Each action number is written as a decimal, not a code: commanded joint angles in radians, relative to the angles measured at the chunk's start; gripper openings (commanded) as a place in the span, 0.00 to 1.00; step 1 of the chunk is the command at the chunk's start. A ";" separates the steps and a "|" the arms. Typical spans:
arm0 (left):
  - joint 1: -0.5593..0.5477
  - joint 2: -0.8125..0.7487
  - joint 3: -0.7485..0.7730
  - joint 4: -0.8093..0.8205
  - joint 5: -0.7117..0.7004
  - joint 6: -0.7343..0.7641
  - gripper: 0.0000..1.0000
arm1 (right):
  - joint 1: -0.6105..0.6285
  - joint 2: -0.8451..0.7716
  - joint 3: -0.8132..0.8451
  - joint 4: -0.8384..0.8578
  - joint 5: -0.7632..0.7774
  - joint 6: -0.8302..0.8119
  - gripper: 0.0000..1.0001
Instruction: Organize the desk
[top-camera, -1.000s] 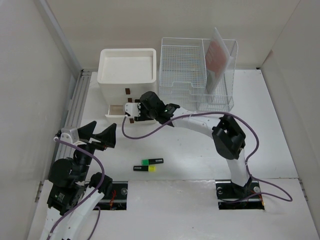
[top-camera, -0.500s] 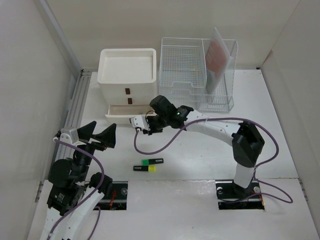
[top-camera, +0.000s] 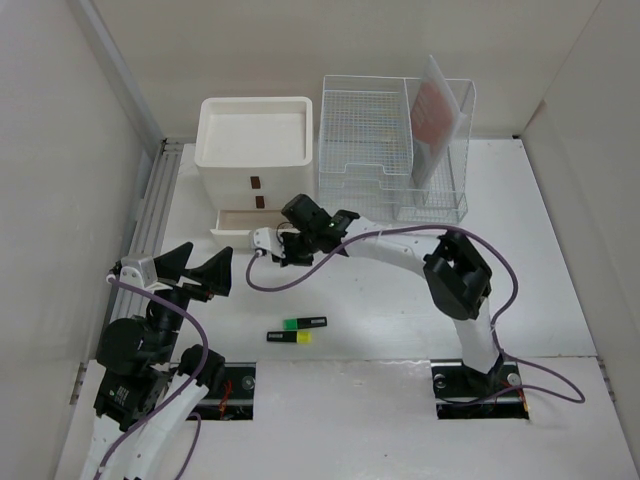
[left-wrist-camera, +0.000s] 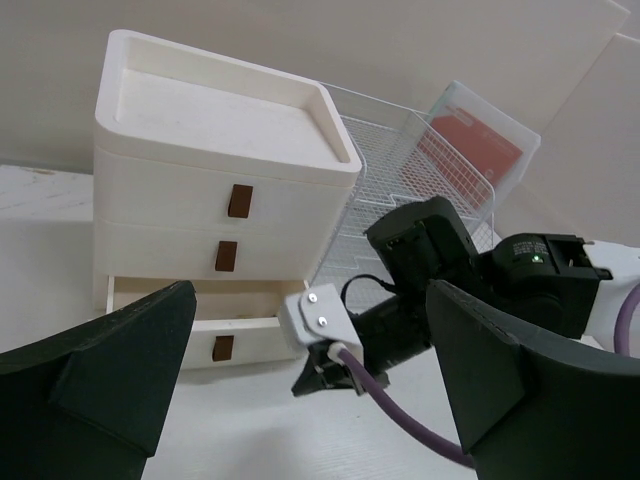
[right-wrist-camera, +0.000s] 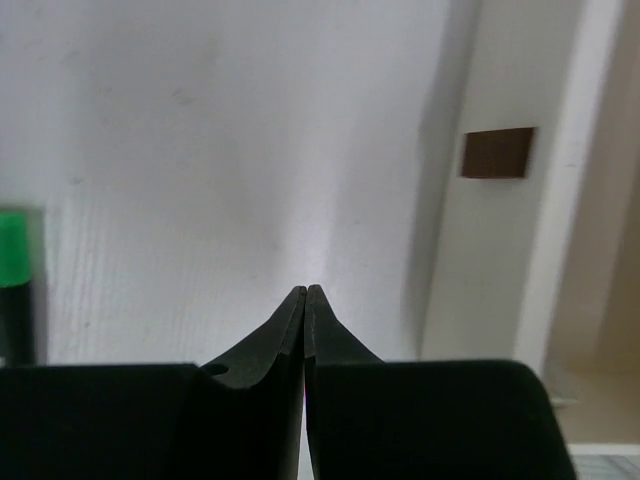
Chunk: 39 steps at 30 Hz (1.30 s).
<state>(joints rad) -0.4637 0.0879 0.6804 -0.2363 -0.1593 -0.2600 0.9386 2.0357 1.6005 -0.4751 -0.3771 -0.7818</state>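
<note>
Two highlighters (top-camera: 297, 330) were seen low and left of centre on the white surface (top-camera: 380, 310) filling the top view, with the bottom drawer (top-camera: 238, 222) of the drawer box (top-camera: 255, 150) at upper left pulled out. The right end effector (top-camera: 264, 243) was pressed together, empty, just before that drawer, and the left end effector (top-camera: 195, 268) was spread wide at lower left. Stowing the highlighters was judged the step in hand, for which an end effector parted over one highlighter would be called for.

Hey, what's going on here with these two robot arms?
Two robot arms are tidying a white desk. The right gripper is shut on nothing, pointing down at the desk just in front of the drawer box, whose bottom drawer is pulled out. The left gripper hangs open at the near left, holding nothing. A green highlighter and a yellow highlighter lie loose near the front, and a wire basket stands beside the box.
</note>
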 joint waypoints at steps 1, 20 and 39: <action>-0.004 0.000 -0.001 0.035 -0.005 -0.004 1.00 | 0.014 0.046 0.102 0.110 0.105 0.104 0.06; -0.004 0.000 -0.001 0.035 -0.005 -0.004 1.00 | 0.034 0.156 0.176 0.271 0.385 0.197 0.05; -0.004 0.000 -0.001 0.035 -0.005 -0.004 1.00 | 0.043 0.213 0.196 0.332 0.492 0.197 0.04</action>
<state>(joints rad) -0.4637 0.0879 0.6804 -0.2367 -0.1593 -0.2604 0.9791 2.2398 1.7542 -0.2195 0.0586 -0.5934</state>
